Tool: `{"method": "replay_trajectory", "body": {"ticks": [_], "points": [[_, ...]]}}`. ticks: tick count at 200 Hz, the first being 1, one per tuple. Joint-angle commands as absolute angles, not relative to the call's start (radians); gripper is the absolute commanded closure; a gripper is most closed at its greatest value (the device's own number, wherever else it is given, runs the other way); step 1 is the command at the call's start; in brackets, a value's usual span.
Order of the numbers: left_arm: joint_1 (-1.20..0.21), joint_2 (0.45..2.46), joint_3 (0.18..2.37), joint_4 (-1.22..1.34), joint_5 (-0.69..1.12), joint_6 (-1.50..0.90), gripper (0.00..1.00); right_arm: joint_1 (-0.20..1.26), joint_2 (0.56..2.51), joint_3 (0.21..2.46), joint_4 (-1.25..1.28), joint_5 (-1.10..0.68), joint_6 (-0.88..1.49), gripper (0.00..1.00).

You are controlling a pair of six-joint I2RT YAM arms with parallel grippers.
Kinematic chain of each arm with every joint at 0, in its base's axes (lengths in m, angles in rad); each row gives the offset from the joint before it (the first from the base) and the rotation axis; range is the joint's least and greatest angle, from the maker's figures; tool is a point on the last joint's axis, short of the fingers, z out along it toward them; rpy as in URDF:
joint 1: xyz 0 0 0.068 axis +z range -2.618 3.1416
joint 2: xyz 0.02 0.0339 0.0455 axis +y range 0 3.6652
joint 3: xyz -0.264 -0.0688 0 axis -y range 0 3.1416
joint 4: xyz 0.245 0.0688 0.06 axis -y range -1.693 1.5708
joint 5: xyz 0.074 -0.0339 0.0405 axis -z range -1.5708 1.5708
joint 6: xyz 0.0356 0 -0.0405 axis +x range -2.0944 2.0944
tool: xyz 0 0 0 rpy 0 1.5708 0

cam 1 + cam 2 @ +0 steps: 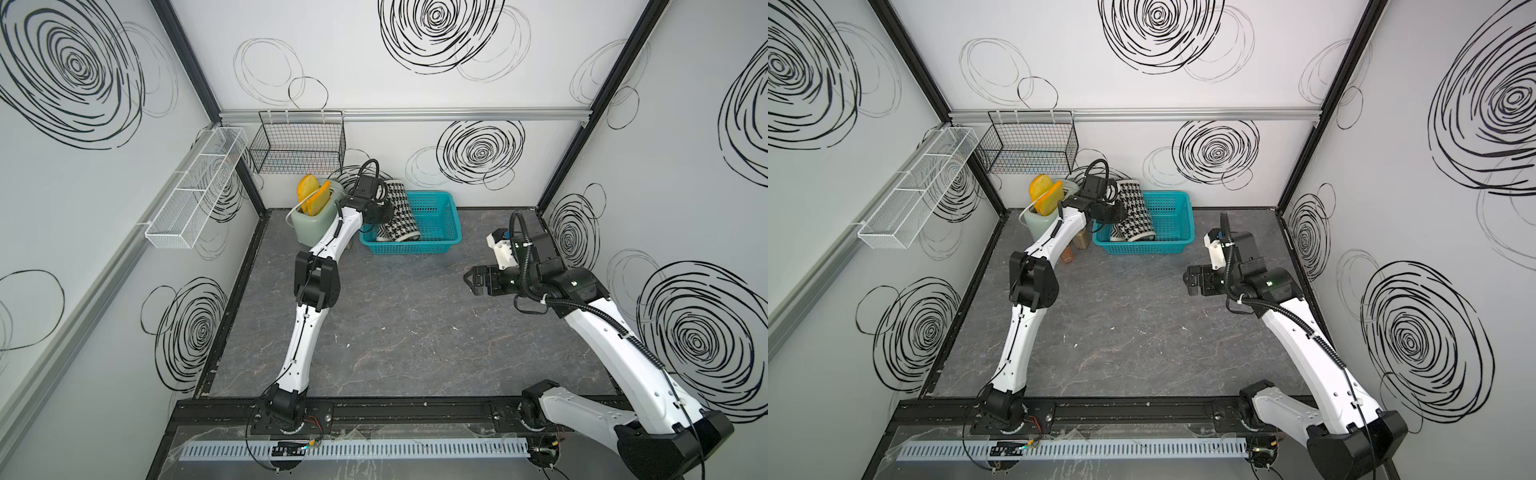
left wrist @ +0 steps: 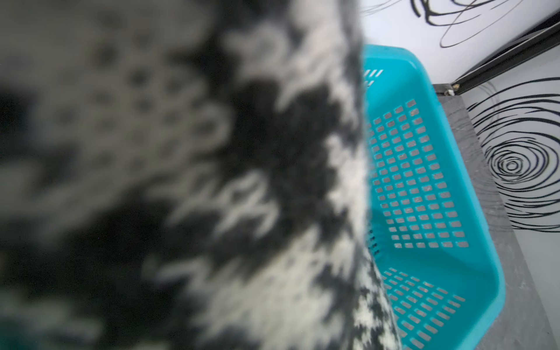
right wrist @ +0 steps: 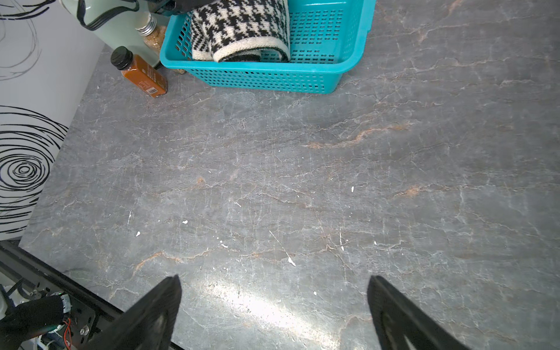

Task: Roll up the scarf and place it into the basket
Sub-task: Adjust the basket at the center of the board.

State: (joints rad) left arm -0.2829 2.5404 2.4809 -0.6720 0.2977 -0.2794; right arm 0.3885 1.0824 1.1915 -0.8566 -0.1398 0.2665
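Observation:
The scarf (image 1: pixel 401 208) (image 1: pixel 1133 208) is a houndstooth roll with pale edging, lying tilted in the left part of the turquoise basket (image 1: pixel 440 246) (image 1: pixel 1142 248). Its near end rests on the basket floor and its far end rises above the back rim. My left gripper (image 1: pixel 384 212) (image 1: pixel 1115 212) presses against the roll's left side, shut on the scarf; its jaws are hidden. In the left wrist view blurred scarf (image 2: pixel 272 181) covers most of the picture, beside the basket (image 2: pixel 424 181). My right gripper (image 1: pixel 469 280) (image 3: pixel 274 278) hangs open over bare table, well apart from the basket (image 3: pixel 257 78) and scarf (image 3: pixel 242 27).
A pale green toaster (image 1: pixel 311 224) holding yellow toast (image 1: pixel 309 193) stands just left of the basket. Two small bottles (image 3: pixel 142 75) stand at the basket's near left corner. A black wire basket (image 1: pixel 297 145) and a white mesh rack (image 1: pixel 195 191) hang on the walls.

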Motion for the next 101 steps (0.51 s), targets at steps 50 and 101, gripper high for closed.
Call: {"method": "replay_trajectory", "body": {"ticks": [50, 101], "points": [[-0.265, 2.627, 2.503, -0.694, 0.246, -0.247, 1.0, 0.324, 1.053, 1.149, -0.85, -0.194, 0.238, 0.01], [-0.265, 2.667, 2.496, -0.692, 0.275, -0.259, 1.0, 0.301, 1.061, 1.133, -0.826, -0.219, 0.241, 0.01]]}}
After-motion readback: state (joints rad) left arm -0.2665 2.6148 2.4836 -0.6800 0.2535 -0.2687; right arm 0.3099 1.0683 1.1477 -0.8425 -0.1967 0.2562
